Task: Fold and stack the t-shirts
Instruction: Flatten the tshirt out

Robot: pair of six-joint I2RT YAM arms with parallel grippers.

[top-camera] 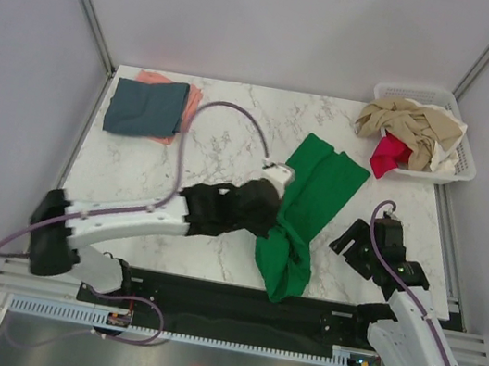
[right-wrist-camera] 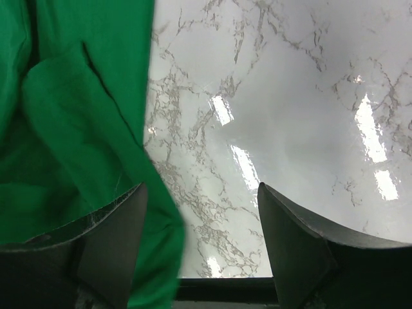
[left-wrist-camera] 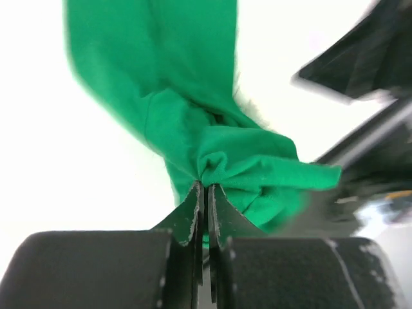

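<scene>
Pinching a bunched fold of the green t-shirt sprawled mid-bench, the left claw is seen clenched and the right claw released (empty), so a skewed, crumpled fold could be caused by one-sided pulling.

T-shirts on hand: six, comprising one green t-shirt at the centre of the counter, one slate blue-grey t-shirt lying on one salmon pink t-shirt at 10 o'clock, and one beige t-shirt with one cream t-shirt and one magenta-red t-shirt at 2 o'clock. Baskets: one white slatted basket, at 2 o'clock, containing the last three t-shirts. Grippers: two, namely one left gripper and one right gripper.
</scene>
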